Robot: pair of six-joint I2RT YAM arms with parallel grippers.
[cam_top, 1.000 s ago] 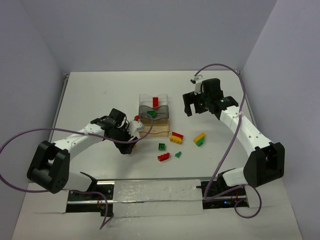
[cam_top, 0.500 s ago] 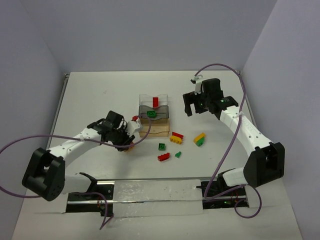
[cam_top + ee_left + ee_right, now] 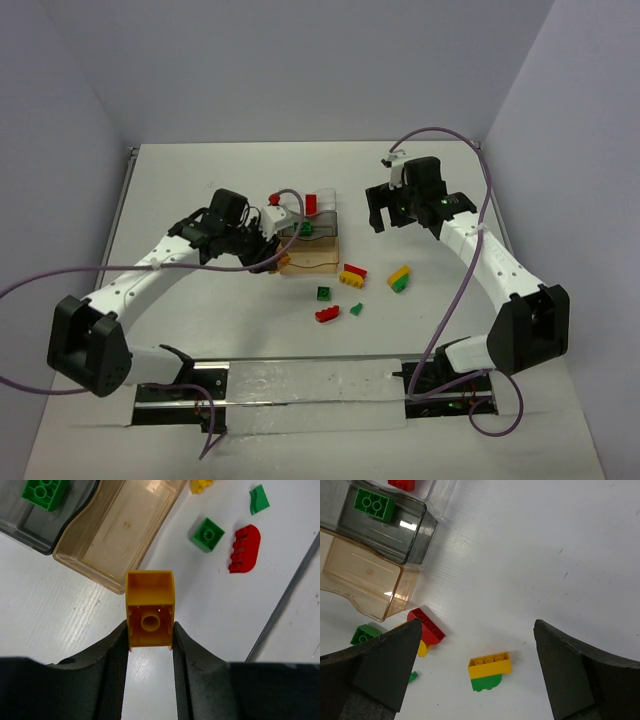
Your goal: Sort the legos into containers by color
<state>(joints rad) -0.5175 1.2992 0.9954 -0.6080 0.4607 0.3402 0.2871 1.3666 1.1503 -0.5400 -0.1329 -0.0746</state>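
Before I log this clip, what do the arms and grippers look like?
The left arm and right arm have white links, black joints and bases, each trailing a looping purple cable. The left gripper and right gripper have matte black tapered fingers.

No text, label, brand, number or sign can be read anywhere in these views.

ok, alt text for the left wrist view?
The left tool is shut on a yellow brick, hollow underside to the camera, by a corner of the empty amber tray. The grey tray beside it holds a green brick; a green square brick and a red curved brick lie loose on the white table.
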